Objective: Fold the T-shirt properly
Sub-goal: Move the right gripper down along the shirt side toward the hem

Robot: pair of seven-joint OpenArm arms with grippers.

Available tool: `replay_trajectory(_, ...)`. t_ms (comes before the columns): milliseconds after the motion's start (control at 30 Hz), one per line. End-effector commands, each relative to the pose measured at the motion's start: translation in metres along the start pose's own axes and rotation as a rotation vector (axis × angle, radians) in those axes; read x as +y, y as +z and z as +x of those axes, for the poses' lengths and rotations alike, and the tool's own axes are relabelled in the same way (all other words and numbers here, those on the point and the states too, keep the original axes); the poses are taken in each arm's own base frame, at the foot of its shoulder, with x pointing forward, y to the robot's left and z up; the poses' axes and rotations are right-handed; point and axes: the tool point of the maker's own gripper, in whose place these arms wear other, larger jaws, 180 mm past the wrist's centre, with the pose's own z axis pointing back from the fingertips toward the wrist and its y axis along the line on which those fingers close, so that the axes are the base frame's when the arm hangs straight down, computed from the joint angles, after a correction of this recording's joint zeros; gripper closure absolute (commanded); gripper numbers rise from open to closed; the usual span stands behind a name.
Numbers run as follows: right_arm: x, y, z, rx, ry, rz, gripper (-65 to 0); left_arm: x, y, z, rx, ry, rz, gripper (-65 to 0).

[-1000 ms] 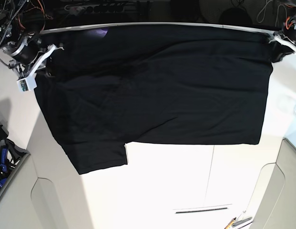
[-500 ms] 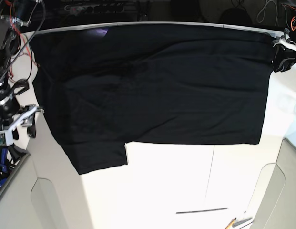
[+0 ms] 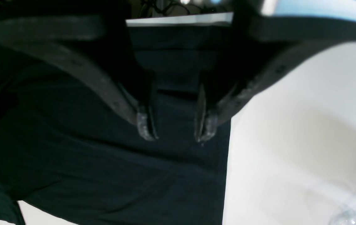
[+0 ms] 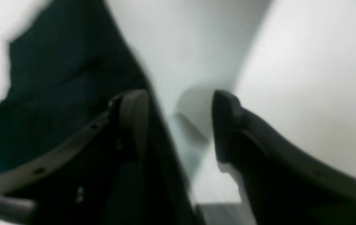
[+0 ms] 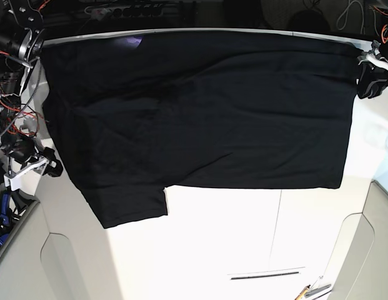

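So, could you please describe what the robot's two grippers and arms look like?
Both grippers have dark, curved fingers. The left gripper tapers to worn greyish tips under a white-and-black body. The right gripper ends in rounded grey pads. In the base view, its arm carries white brackets and loose red and black wires.

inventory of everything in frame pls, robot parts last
T-shirt: 1, black, spread flat over the far half of the table, a sleeve hanging toward the near left in the base view; small purple patch showing at its far edge.
Table: 1, white, under the shirt, bare on the near side.
Slim dark bar: 1, lying on the table near the front edge.
Cables: several, red and black, far left in the base view.
Left gripper: 1, dark, jaws apart, over the shirt's edge.
Right gripper: 1, dark, jaws apart, nothing between them, beside the shirt's edge.
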Motion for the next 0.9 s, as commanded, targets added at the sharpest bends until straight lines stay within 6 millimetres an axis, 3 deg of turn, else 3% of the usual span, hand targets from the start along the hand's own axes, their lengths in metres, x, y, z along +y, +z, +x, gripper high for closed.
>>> replay_trajectory(0, 0.004, 0.001, 0.016, -0.030, 0.010, 0.006, -32.5, -0.003, 0.002, 0.014, -0.040, -0.032, -0.017, -22.7)
replay_trajectory(433, 0.044, -0.025, -0.013, 0.071, 0.094, 0.073, -32.2, -0.003, 0.001, 0.017, -0.049, -0.034, -0.019, -22.7)
replay_trajectory(533, 0.049, -0.028, -0.019, 0.099, 0.123, 0.076, -23.8, -0.003, 0.001, 0.017, -0.048, -0.034, -0.019, -22.7)
replay_trajectory(633, 0.049, -0.028, -0.020, 0.101, 0.126, 0.077, -3.4, -0.004, 0.001, 0.018, -0.056, -0.034, -0.019, -22.7)
replay_trajectory(667, 0.049, -0.028, -0.020, 0.101, 0.126, 0.077, 0.0, -0.004, 0.001, 0.020, -0.062, -0.034, -0.019, -22.7)
replay_trajectory(867, 0.049, -0.028, -0.019, 0.101, 0.126, 0.077, 0.0, -0.008, -0.019, 0.036, -0.107, -0.012, -0.046, -22.7)
